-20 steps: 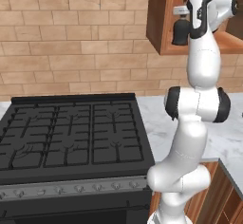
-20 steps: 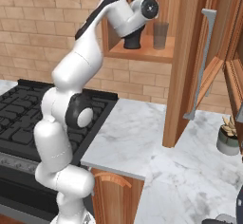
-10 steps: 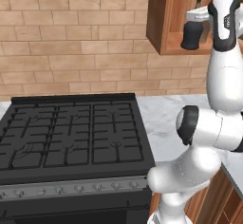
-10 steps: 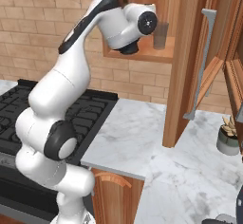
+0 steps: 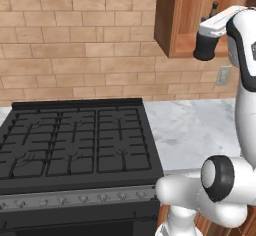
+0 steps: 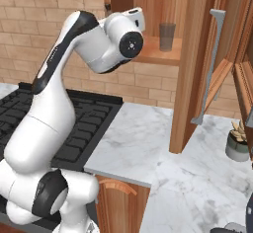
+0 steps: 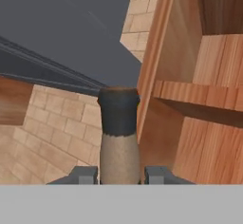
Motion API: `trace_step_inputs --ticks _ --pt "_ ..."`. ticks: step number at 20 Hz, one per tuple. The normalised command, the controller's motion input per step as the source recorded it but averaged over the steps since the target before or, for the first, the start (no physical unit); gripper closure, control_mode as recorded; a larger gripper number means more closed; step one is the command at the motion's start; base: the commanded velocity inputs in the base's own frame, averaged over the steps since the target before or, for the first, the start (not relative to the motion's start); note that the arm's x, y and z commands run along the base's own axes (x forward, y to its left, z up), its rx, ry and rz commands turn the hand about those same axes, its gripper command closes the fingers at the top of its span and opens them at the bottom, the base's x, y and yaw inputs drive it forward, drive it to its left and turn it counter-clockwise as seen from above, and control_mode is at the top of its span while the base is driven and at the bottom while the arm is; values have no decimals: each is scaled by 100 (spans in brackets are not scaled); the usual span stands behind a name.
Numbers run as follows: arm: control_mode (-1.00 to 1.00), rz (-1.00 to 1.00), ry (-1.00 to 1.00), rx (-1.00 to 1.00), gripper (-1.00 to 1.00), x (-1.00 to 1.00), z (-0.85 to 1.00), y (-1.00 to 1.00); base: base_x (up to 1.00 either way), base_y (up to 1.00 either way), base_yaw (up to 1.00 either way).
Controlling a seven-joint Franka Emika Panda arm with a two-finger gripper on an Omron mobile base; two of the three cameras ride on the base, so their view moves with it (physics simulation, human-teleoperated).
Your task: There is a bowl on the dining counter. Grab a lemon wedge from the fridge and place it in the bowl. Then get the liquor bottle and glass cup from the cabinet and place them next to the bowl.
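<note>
Up on the brick wall (image 5: 75, 55) hangs the cabinet (image 6: 197, 54), a big box of reddish-brown wood with its door (image 6: 213, 69) swung open to the right. All places here are told from that cabinet.

Below it and to the left sits the black stove (image 5: 75, 145), wide and flat, with dark grates on top and a row of knobs along its front. Right under the cabinet the marble worktop (image 6: 197, 177) runs along the wall, white with grey veins. The robot's white arm (image 6: 54, 113) rises in front of the stove and bends up toward the cabinet's open front.

A small potted plant (image 6: 238, 143) stands on the worktop, below the cabinet's door and off to the right.

Inside the cabinet, on its bottom board, the glass cup (image 6: 167, 36) stands upright, grey and see-through, toward the right side.

At the cabinet's left front edge, the liquor bottle (image 5: 205, 44) is up in the air, outside the box. It is dark and squat. The gripper (image 7: 120, 174) is clenched on it: in the hand view the two grey fingertips (image 7: 84, 174) press on both sides of the bottle's neck, and its dark stopper pokes up just beside the cabinet's side wall.
</note>
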Motion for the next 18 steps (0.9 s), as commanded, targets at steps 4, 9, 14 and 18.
trace_step_inputs --ticks 4,9,14,18 --pt "-100 0 0 0 100 -100 0 35 0 0 0" --pt "-100 0 0 0 100 -100 0 32 0 0 0" --pt "-100 0 1 0 100 -96 -10 45 0 0 0" --pt "-100 2 14 0 100 -68 -42 29 0 0 0"
